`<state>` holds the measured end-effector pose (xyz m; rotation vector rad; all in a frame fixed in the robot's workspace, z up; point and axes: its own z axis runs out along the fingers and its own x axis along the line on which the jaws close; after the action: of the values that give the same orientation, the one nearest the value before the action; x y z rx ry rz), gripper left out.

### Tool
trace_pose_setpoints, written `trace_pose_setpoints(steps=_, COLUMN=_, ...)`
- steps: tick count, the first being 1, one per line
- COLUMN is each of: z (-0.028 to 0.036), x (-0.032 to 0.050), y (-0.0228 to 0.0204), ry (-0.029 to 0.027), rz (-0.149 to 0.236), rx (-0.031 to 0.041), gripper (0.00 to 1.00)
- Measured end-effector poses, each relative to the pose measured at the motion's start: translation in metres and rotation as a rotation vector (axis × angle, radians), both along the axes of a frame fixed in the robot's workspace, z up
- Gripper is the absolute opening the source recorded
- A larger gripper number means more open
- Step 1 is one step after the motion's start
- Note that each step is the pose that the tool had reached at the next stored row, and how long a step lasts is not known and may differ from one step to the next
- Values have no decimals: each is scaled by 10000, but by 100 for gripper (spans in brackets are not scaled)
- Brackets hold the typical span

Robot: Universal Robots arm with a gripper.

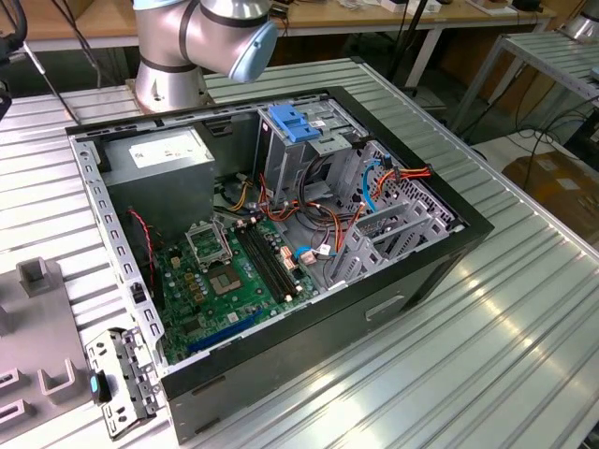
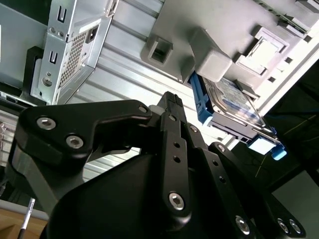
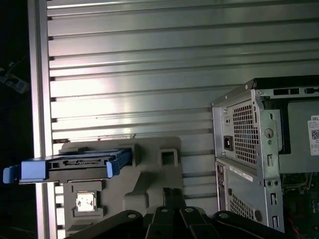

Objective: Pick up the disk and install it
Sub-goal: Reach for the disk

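The disk [image 3: 75, 163] sits untouched in its grey holder [image 3: 149, 174] at the table [image 3: 149, 74] edge, not yet picked up. The hand [image 3: 172, 191] hovers near it, seemingly pressed together and empty.
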<state>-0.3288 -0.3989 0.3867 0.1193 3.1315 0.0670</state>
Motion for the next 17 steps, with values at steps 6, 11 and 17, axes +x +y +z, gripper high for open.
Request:
trace_pose_setpoints(steps=6, z=-2, x=-86, y=0, ry=3, rz=0, rx=0, gripper=11)
trace_pose_setpoints(steps=11, z=-4, x=-176, y=0, ry=7, rz=-1, rx=-1, gripper=11)
trace_pose_setpoints(steps=17, z=-10, x=-374, y=18, ry=7, rz=0, rx=0, gripper=11)
